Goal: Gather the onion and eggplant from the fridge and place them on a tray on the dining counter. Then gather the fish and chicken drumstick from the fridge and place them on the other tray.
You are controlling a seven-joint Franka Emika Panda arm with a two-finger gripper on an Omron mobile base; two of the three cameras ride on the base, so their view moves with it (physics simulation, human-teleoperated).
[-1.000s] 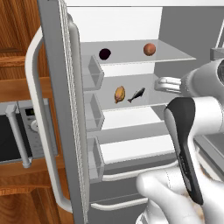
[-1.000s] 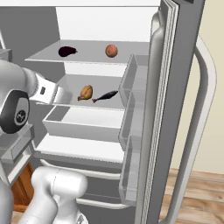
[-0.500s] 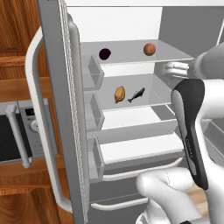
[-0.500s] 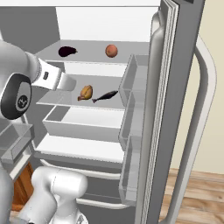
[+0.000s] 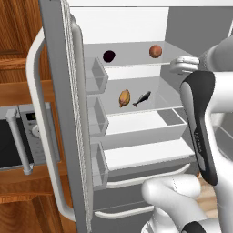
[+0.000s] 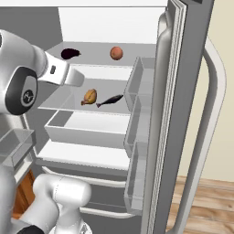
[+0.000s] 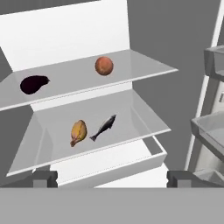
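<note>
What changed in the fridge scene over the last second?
The arm lifted the gripper from the lower shelf's height toward the upper shelf; it stays open and empty. The eggplant, onion, chicken drumstick and fish have not moved.

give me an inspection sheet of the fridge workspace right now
surface: open grey fridge; upper glass shelf, lower glass shelf, white drawer below.
job's things: dark purple eggplant and round reddish-brown onion apart on the upper shelf; golden-brown chicken drumstick and dark grey fish close together on the lower shelf.
clutter: nothing seen.
gripper: gripper open, holding nothing, in front of the shelves, short of the food.
cables: nothing seen.
surroundings: fridge door with clear bins swung open; silver microwave set in wooden cabinets; wooden floor.
</note>
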